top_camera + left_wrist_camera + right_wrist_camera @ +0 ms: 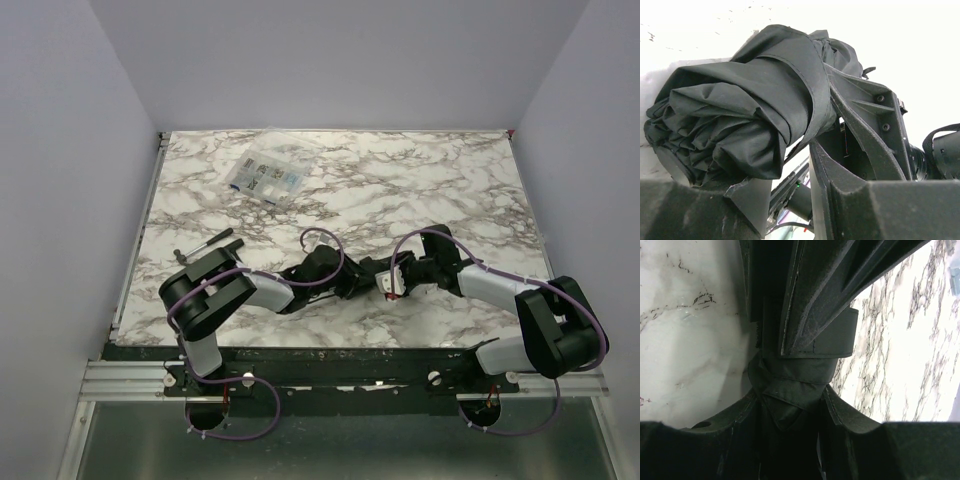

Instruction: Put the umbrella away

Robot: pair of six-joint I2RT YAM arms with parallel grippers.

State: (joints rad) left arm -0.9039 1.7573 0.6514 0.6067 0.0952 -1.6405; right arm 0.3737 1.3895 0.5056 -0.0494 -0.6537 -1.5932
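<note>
There is one umbrella [740,125], folded into a single dark bundle; there are two robot arms, one left arm [225,295] and one right arm [500,288]; each arm carries one gripper, so there are two, the left gripper [350,280] and the right gripper [393,278]; each gripper has two fingers, four in all; there is one marble table [430,180]; on it lie one clear compartment box [265,178] and one small black-handled tool [205,243].

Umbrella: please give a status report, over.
Left gripper closing on the umbrella, canopy bundled. Right gripper shut on its fabric. Plastic box and small tool lie off left, not in the way.
</note>
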